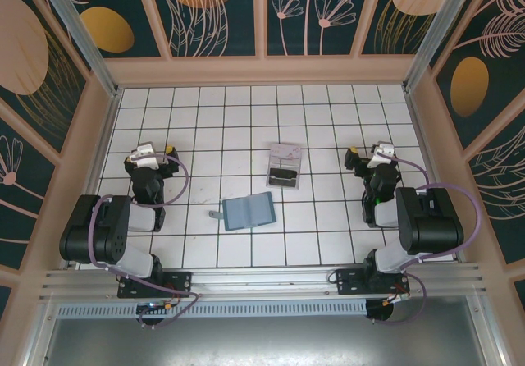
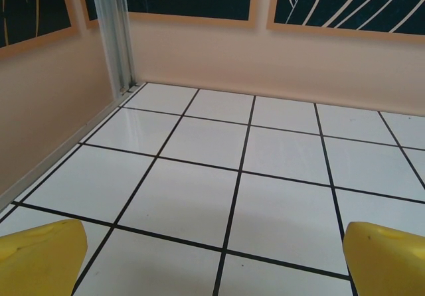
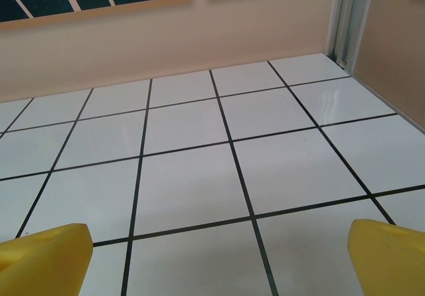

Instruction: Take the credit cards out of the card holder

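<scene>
The card holder (image 1: 250,211) lies spread open on the tiles at the centre, grey-blue inside up, its small grey strap tab (image 1: 215,214) pointing left. A separate clear plastic case lies apart from it further back, with a pale part (image 1: 286,150) and a black one (image 1: 283,174). My left gripper (image 1: 152,148) rests at the left, well away from the holder. In the left wrist view this gripper (image 2: 219,259) is open over bare tiles, yellow fingertips (image 2: 40,256) wide apart. My right gripper (image 1: 369,148) rests at the right, and in its wrist view (image 3: 219,259) it is open, holding nothing.
Peach walls with dark floral panels (image 1: 217,13) enclose the white tiled floor (image 1: 205,120) on three sides. Aluminium corner posts (image 2: 116,37) (image 3: 348,17) stand at the back corners. The arm bases (image 1: 156,284) sit on a rail at the near edge.
</scene>
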### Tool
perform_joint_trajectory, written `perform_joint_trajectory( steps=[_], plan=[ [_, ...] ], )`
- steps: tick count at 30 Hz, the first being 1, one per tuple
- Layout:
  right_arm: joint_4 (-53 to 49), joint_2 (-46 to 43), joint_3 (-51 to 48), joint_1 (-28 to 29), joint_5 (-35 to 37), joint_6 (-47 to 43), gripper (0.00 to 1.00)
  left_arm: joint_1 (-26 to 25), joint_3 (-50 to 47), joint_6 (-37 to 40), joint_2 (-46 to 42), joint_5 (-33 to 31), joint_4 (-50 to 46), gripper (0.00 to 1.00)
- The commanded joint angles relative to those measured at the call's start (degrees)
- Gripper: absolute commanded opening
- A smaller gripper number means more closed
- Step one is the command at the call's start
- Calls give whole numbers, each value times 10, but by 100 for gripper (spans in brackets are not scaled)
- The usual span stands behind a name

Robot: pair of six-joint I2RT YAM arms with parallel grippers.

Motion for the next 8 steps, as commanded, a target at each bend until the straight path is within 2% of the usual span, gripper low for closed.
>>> perform_joint_trajectory(
  steps=[1,8],
  plan=[
    [30,4,-4,-3,-1,7,99,3,-3,8,3,9,31,99],
    [29,5,-3,-3,-2,7,99,3,-5,8,2,9,33,99]
  ],
)
